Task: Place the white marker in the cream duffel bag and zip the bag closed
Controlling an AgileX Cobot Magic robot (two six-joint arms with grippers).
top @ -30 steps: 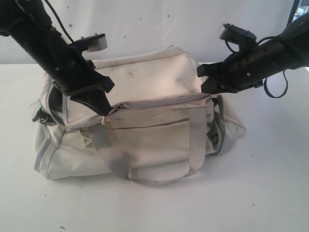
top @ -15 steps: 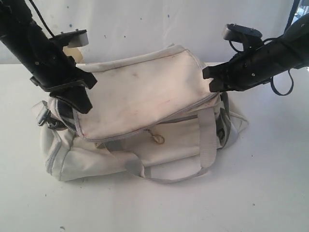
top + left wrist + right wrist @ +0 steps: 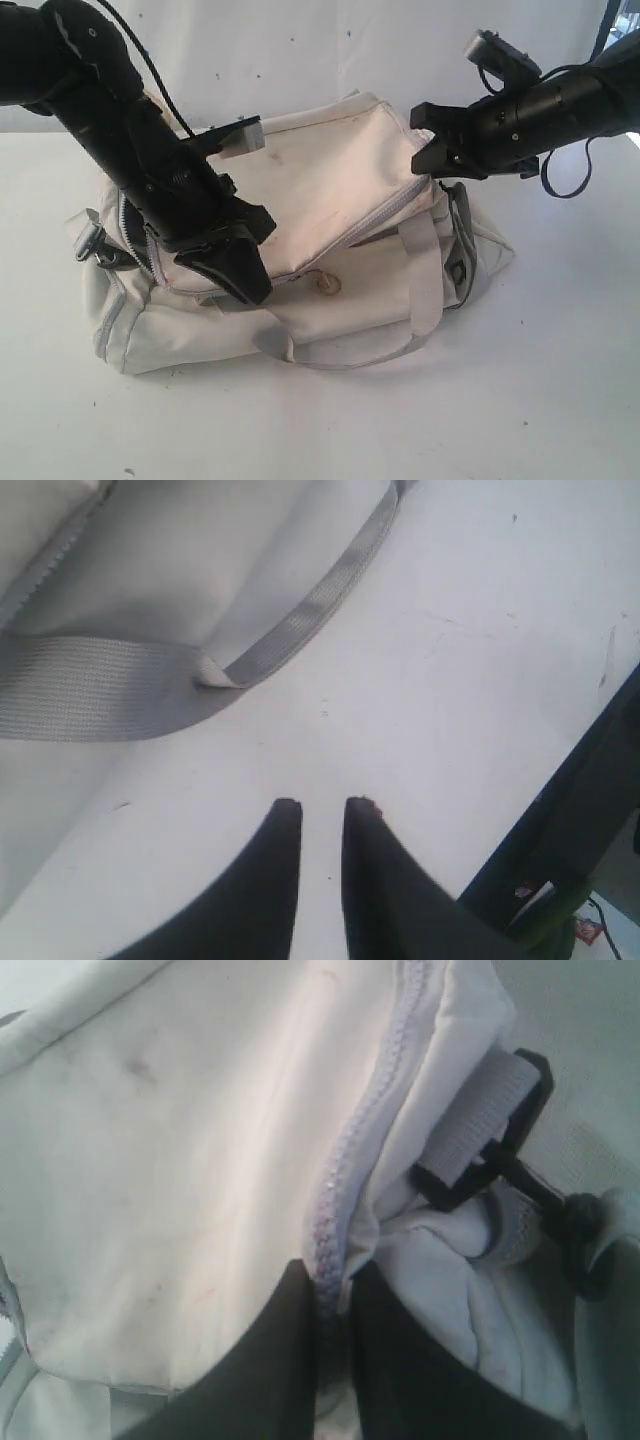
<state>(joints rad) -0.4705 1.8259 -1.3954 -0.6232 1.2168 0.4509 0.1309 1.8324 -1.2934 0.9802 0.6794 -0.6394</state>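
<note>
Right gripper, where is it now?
On the right of the exterior view, the right gripper pinches the zipper edge at the top right corner of the cream duffel bag.

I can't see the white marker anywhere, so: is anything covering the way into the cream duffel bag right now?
Yes: the stained top flap of the cream duffel bag lies over the opening, and the right pincer pinches its zipper edge. The white marker shows in no view.
</note>
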